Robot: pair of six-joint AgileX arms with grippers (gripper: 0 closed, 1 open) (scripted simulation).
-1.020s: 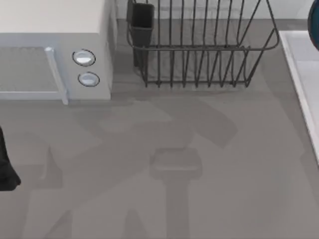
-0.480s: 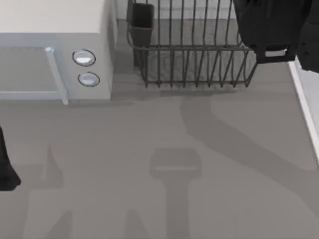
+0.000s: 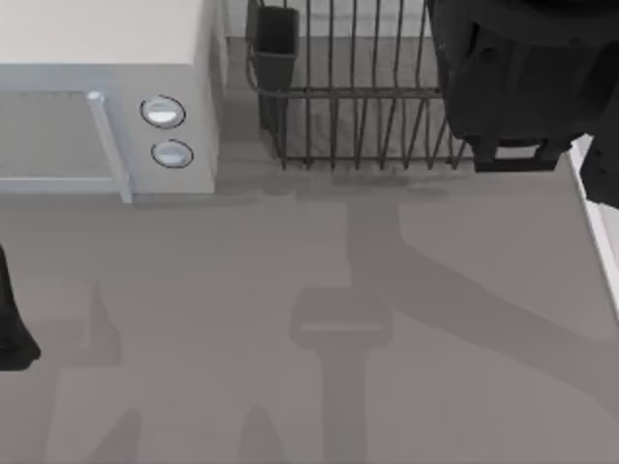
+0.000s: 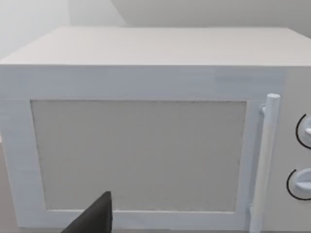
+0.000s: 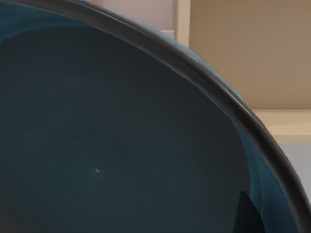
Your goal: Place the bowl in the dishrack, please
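The dishrack [image 3: 358, 97], a dark wire basket with upright tines, stands at the back of the table. My right arm [image 3: 513, 77] hangs as a black mass over the rack's right end and hides that part. In the right wrist view the bowl [image 5: 121, 136] is very close, dark blue inside with a dark rim. One dark fingertip [image 5: 245, 216] lies against its inner wall, so the right gripper is shut on it. My left gripper [image 3: 12, 329] stays parked at the table's left edge.
A white microwave [image 3: 106, 58] with two round knobs stands at the back left, and the left wrist view faces its door [image 4: 141, 155]. A dark rectangular cup [image 3: 276, 39] sits at the rack's left corner. A white raised surface [image 3: 602, 203] borders the table's right side.
My right arm has come in from the right edge with the bowl. It now covers the rack's right end, larger and a little farther left than half a second ago. The left arm has not moved.
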